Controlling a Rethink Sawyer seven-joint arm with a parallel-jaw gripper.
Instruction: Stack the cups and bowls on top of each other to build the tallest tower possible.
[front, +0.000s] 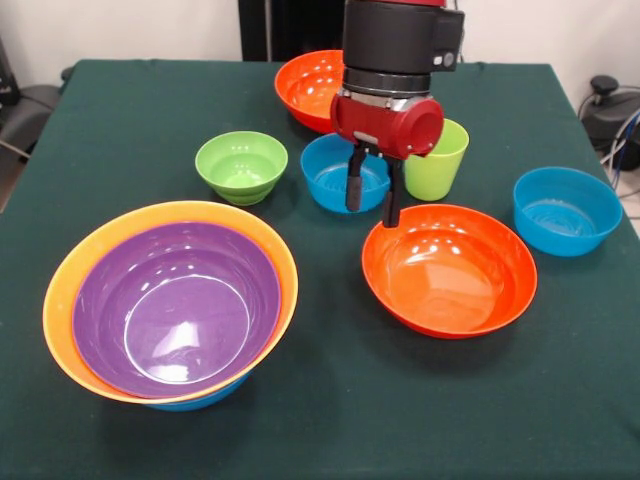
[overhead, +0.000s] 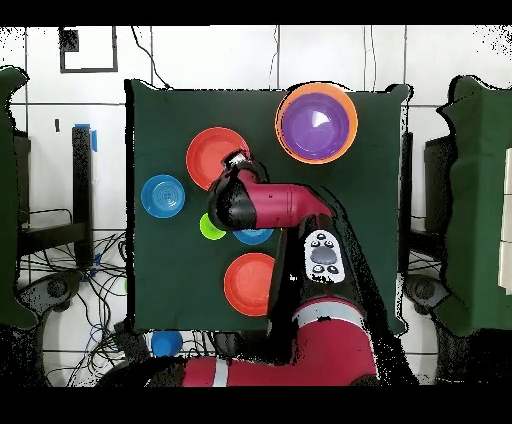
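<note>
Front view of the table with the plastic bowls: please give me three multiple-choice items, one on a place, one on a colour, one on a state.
1. Where does the tapered lime-green plastic tumbler stand?
A. inside the purple bowl
B. upright on the green tablecloth, behind the near glossy red-orange plastic bowl
C. lying on its side

2. What colour of bowl sits nested in the big orange plastic bowl?
A. purple
B. red-orange
C. lime green

3. How is the red and black gripper?
A. shut on the tumbler
B. shut on a blue bowl
C. open, holding nothing

Answers:
1 B: it stands mouth up on the cloth.
2 A: the round purple plastic bowl fills it.
3 C: the fingers hang apart and empty.
</note>
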